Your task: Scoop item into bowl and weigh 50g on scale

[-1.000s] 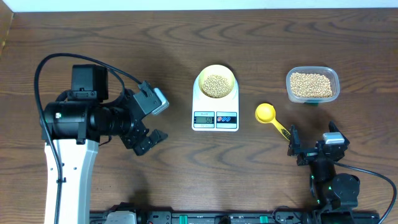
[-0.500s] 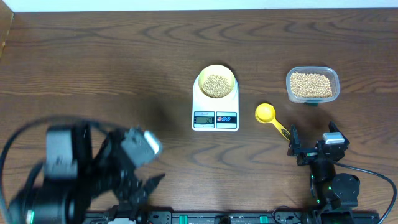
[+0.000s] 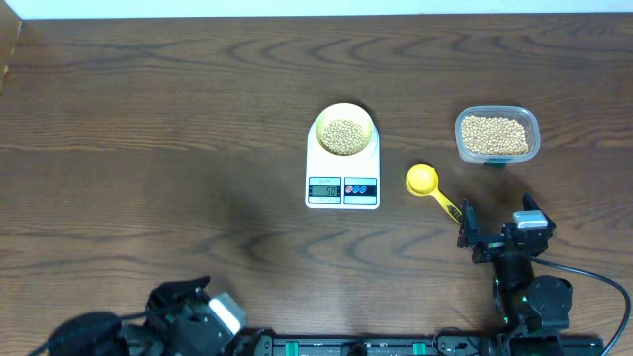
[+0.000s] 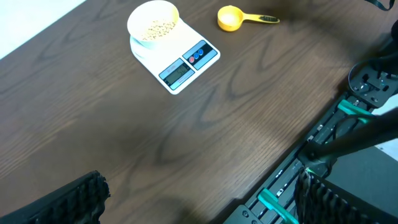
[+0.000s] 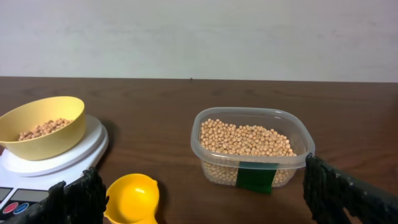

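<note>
2 grippers stood spread wide, pinching nothing: the left gripper, blurred and cut off at the table's near edge, and the right gripper by the near-right corner. Beans lay in the bowl on the scale mid-table, its display unreadable. Spoon and tub sat rightward, apart.
</note>
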{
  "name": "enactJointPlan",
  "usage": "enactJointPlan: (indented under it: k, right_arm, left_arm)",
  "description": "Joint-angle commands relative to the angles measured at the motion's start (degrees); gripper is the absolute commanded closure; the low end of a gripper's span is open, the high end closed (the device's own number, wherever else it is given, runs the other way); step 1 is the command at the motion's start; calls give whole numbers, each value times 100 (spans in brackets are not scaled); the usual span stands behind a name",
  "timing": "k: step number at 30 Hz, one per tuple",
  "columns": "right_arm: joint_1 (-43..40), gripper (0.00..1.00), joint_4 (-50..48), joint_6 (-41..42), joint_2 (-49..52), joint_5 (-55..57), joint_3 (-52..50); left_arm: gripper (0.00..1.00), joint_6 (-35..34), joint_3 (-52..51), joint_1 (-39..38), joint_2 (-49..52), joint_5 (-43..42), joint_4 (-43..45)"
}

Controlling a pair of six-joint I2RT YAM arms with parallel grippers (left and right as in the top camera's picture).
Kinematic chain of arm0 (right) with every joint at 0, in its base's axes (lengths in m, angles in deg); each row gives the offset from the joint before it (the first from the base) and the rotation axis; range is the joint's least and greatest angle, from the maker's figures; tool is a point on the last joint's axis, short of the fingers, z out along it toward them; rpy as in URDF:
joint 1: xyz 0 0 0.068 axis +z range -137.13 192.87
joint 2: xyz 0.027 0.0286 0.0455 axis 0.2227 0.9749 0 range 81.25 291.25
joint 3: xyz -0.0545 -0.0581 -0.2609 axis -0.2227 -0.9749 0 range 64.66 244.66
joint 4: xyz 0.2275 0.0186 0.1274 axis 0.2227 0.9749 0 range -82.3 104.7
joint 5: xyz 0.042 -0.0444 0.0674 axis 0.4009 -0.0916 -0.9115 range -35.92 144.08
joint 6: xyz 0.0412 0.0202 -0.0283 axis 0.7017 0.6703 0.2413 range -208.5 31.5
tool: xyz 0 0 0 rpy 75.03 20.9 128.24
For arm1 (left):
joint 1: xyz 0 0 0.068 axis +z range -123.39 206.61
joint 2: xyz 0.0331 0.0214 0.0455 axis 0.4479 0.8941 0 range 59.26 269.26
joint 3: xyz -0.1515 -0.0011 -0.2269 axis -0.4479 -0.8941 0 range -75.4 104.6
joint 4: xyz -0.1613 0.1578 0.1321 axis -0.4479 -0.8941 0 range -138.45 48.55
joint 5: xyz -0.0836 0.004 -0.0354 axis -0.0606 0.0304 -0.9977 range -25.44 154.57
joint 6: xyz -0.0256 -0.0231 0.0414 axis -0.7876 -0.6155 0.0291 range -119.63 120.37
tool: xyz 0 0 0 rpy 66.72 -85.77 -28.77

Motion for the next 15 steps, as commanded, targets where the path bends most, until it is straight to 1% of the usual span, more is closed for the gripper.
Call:
enactJointPlan:
  k: [1, 4, 9, 15]
  right_arm:
    - [-7, 1, 24, -68, -31, 68, -15]
    - [-7, 1, 24, -68, -33, 70, -15]
    - [-7, 1, 24, -68, -31, 70, -15]
    - [-7, 1, 24, -68, -31, 70, -15]
  left_arm:
    - [2, -120, -146, 0, -260, 26, -33]
    - [2, -133, -280, 0, -520, 28, -33]
    - [2, -599, -595, 0, -1008, 28, 103]
    - [2, -636, -841, 0, -1631, 103, 214]
